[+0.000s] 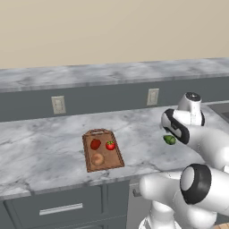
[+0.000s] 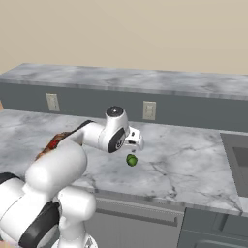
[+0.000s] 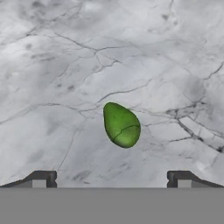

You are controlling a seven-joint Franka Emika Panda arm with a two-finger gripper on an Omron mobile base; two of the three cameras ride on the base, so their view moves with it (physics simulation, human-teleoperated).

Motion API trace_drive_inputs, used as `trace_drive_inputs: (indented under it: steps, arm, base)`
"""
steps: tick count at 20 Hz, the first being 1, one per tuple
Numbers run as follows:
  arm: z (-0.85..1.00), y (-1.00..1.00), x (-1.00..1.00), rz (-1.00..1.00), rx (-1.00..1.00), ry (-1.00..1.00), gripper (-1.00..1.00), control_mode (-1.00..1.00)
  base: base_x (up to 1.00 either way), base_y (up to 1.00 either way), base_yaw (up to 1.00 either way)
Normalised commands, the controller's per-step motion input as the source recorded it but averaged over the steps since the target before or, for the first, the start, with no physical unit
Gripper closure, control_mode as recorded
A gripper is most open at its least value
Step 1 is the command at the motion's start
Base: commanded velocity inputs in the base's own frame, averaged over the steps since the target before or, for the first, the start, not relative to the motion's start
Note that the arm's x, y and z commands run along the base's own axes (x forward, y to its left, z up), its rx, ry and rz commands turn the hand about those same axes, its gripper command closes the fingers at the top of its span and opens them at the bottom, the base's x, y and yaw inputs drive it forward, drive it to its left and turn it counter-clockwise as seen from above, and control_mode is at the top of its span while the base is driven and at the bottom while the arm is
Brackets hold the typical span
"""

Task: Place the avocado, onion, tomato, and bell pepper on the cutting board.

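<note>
A: What sits closest to the camera on the hand?

B: The end effector (image 3: 112,179), with its two dark fingertips (image 3: 41,178) set wide apart and nothing between them. Just beyond, centred between the tips in the hand view, the avocado (image 3: 121,124) lies on the grey marble bench (image 3: 52,65), free of both tips.

A: And from the base cameras?

B: In the right base view the avocado (image 2: 131,160) rests on the bench just below the white wrist, with bare marble all around it. In the left base view the avocado (image 1: 169,139) peeks out beside the arm's dark joint, partly covered by it.

A: Where is the board?

B: The cutting board (image 1: 117,157) lies well apart from the avocado, to the left in the left base view. On it sit the bell pepper (image 1: 95,144), the tomato (image 1: 110,145) just beside it, and the onion (image 1: 97,159) nearer the front edge. In the right base view the arm's white upper link hides most of the cutting board (image 2: 54,142).

A: Anything between the avocado and the board?

B: Only open bench surface. Farther back, two wall outlets (image 1: 58,104) sit on the dark backsplash, and a sink (image 2: 238,155) shows at the right edge of the right base view.
</note>
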Motion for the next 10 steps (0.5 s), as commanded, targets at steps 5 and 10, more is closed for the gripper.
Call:
trace_drive_inputs:
  steps: [5, 10]
  arm:
    - [-0.24, -0.13, 0.18, 0.00, 0.00, 0.03, -1.00, -1.00]
    - [-0.33, -0.08, 0.08, 0.00, 0.00, 0.05, -1.00, -1.00]
  base:
    - [0.00, 0.00, 0.00]
    - [0.00, 0.00, 0.00]
